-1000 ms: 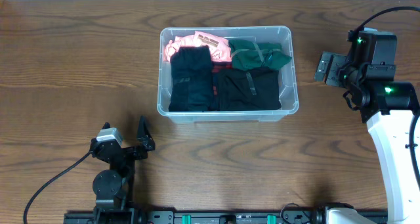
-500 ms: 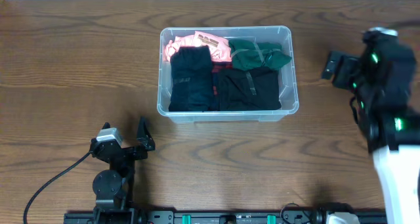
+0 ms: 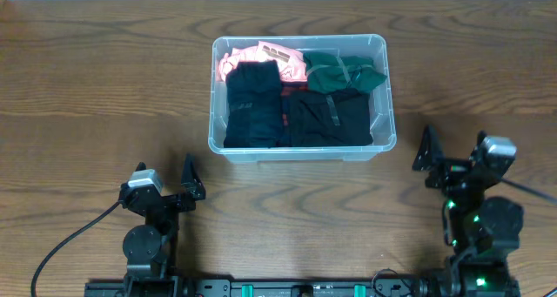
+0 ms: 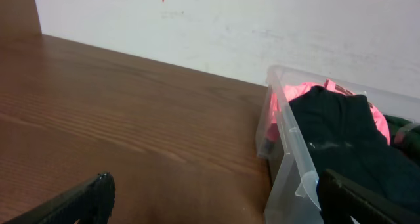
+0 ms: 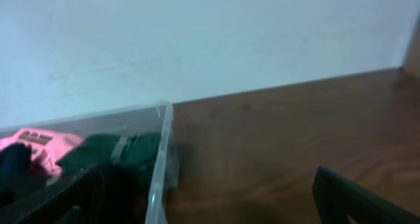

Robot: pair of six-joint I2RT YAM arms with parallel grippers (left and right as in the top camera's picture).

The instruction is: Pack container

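Container (image 3: 300, 152): clear plastic, rounded corners, thick rim; holds folded black, green, pink clothes (image 3: 326, 118). Left gripper (image 3: 165, 173), right gripper (image 3: 453, 151) spread wide, empty.

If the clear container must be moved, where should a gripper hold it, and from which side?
Probably the thick rim of the container on its right short wall, coming down from above with the right gripper, open now, one finger outside and one inside. The rim stands out there, and the folded clothes seem to leave a narrow gap along that wall.
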